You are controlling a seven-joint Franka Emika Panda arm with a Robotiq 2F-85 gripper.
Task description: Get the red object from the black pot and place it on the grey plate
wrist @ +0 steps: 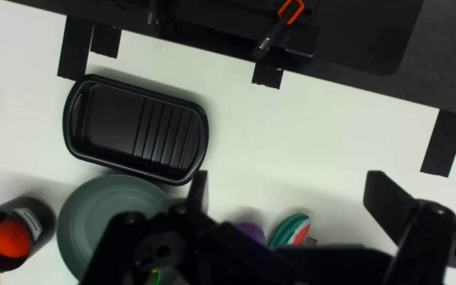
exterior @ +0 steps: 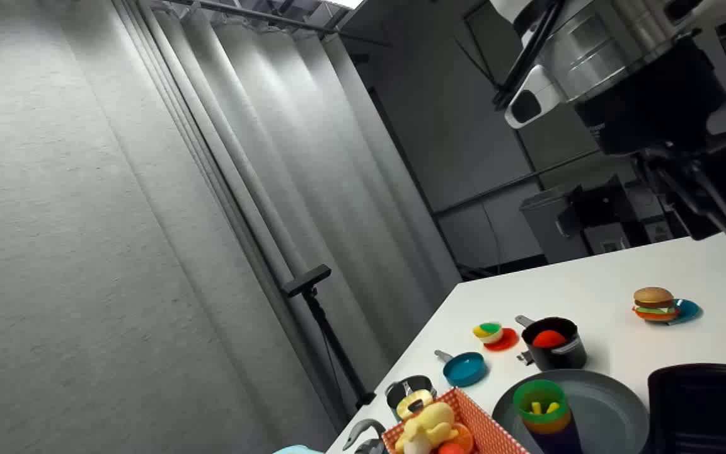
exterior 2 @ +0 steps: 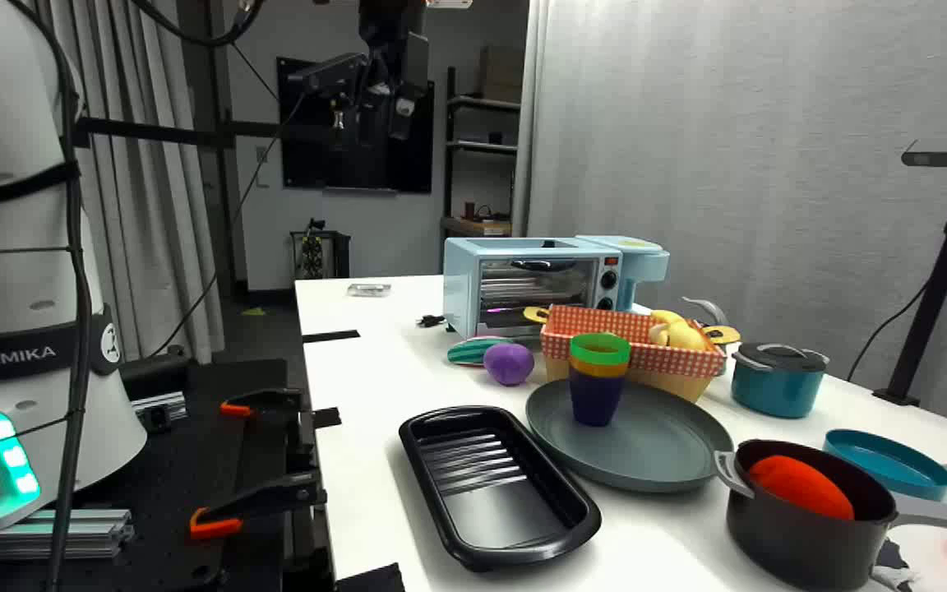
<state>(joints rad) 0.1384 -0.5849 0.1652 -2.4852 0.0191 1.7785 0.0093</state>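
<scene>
Tool [wrist: 289, 190] stands wide, empty. Red rounded toy [exterior 2: 802, 487] lies in the black saucepan [exterior 2: 786, 543], well inside the robot-side edge of the desk [wrist: 283, 146]. Caution: off-centre descent may strike and tip the saucepan.

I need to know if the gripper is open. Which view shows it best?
The wrist view: it shows the gripper up close, its fingers spread apart. Both exterior views show it as a dark shape, its opening hard to judge.
</scene>
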